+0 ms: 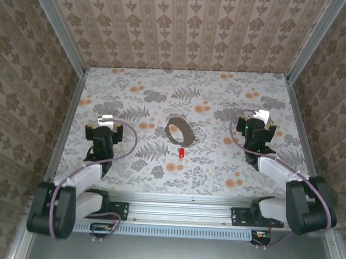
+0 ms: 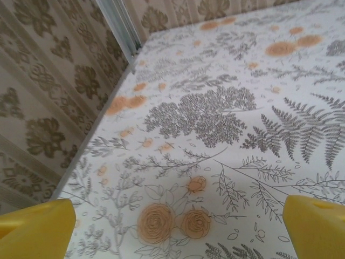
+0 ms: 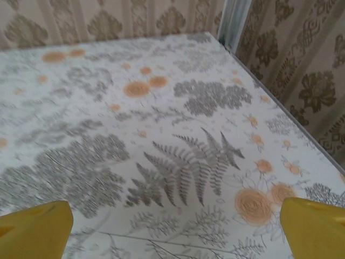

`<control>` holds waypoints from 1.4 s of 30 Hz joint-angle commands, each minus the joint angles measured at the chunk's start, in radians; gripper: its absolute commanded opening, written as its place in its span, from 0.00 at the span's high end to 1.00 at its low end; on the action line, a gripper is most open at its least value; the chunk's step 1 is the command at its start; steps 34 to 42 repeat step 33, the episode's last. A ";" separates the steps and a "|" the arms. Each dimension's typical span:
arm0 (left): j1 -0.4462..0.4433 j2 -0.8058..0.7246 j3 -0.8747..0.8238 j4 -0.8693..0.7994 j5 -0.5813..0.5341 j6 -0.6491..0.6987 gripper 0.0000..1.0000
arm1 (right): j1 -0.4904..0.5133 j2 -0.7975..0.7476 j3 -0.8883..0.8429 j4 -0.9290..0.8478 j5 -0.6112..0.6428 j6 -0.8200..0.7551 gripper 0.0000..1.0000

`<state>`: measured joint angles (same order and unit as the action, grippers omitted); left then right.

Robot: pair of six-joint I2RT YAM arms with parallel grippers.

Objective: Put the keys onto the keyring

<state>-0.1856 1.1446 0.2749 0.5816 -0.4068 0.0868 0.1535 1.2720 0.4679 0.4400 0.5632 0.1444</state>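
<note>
Red key (image 1: pixel 181 153) just beside keyring (image 1: pixel 190 136)

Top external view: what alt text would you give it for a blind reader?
A brown oval keyring lies in the middle of a flower-patterned table, with a red key just on its near side. The left end effector and right end effector hover open and empty on either side.

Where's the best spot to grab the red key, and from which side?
Probably the key by its red head, from above: it lies flat on the table, apart from the keyring, leaving little to pinch sideways. Its blade is too small to make out.
</note>
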 commanded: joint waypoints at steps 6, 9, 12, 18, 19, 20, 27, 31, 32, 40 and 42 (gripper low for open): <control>0.025 0.333 0.031 0.433 0.165 0.069 0.00 | -0.060 0.219 -0.051 0.381 -0.242 -0.111 0.00; 0.086 0.349 0.058 0.374 0.224 0.000 0.00 | -0.119 0.286 -0.102 0.542 -0.385 -0.096 0.00; 0.102 0.385 0.092 0.332 0.251 -0.008 0.00 | -0.124 0.282 -0.076 0.484 -0.408 -0.096 0.00; 0.152 0.390 0.124 0.277 0.294 -0.055 0.00 | -0.118 0.263 -0.094 0.489 -0.354 -0.080 0.00; 0.154 0.392 0.124 0.288 0.294 -0.055 0.00 | -0.120 0.260 -0.094 0.482 -0.344 -0.075 0.00; 0.153 0.394 0.122 0.289 0.293 -0.053 0.00 | -0.118 0.263 -0.093 0.483 -0.344 -0.076 0.00; 0.146 0.392 0.122 0.288 0.285 -0.048 0.00 | -0.121 0.268 -0.066 0.438 -0.419 -0.102 0.00; 0.146 0.391 0.121 0.287 0.286 -0.049 0.00 | -0.135 0.264 -0.070 0.443 -0.450 -0.097 0.00; 0.146 0.391 0.121 0.287 0.286 -0.048 0.00 | -0.135 0.261 -0.075 0.447 -0.454 -0.099 0.00; 0.146 0.391 0.121 0.288 0.287 -0.048 0.00 | -0.135 0.262 -0.074 0.447 -0.462 -0.103 0.00; 0.146 0.391 0.121 0.288 0.287 -0.048 0.00 | -0.135 0.262 -0.074 0.447 -0.462 -0.103 0.00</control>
